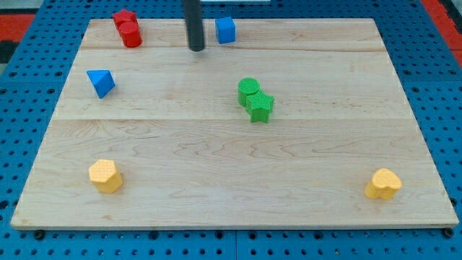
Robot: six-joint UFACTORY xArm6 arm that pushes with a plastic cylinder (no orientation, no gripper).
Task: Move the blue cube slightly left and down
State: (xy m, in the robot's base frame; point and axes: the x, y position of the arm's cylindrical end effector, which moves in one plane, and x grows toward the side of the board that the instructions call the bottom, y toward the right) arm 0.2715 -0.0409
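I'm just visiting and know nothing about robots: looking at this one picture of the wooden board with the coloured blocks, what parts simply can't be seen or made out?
- Dark rod: cut off by the view's top edge; only its lower part and my tip show, left of the blue cube.
- Two red blocks: pressed together; where one ends is unclear.
- Green cylinder and green star-shaped block: touching, the star hiding the cylinder's lower side.

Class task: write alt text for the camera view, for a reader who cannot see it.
My tip is moving just left of the blue cube near the wooden board's top edge. Red blocks, a blue triangle, green blocks and yellow blocks lie elsewhere.
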